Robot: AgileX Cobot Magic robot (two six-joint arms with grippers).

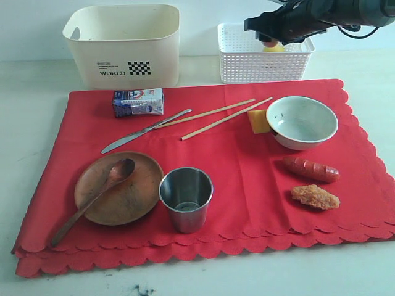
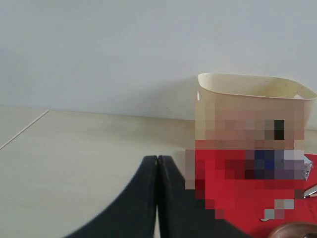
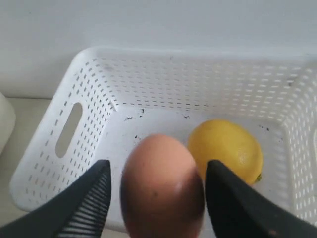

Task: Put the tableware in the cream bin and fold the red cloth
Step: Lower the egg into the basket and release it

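We see a brown egg (image 3: 162,191) between the two black fingers (image 3: 84,208) of the right gripper (image 3: 158,164). The fingers stand wide apart. Under the egg sits a white basket (image 3: 74,124) with a yellow lemon (image 3: 230,148) inside.

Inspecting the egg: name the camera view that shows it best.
Right wrist view: the egg fills the foreground between the fingers of the right claw, over the white basket. In the exterior view the arm largely hides it; the left wrist view misses it.

A robot test bench. Plain pale table (image 1: 259,280) against a plain white wall (image 1: 31,24), with a black robot arm (image 1: 321,15) above
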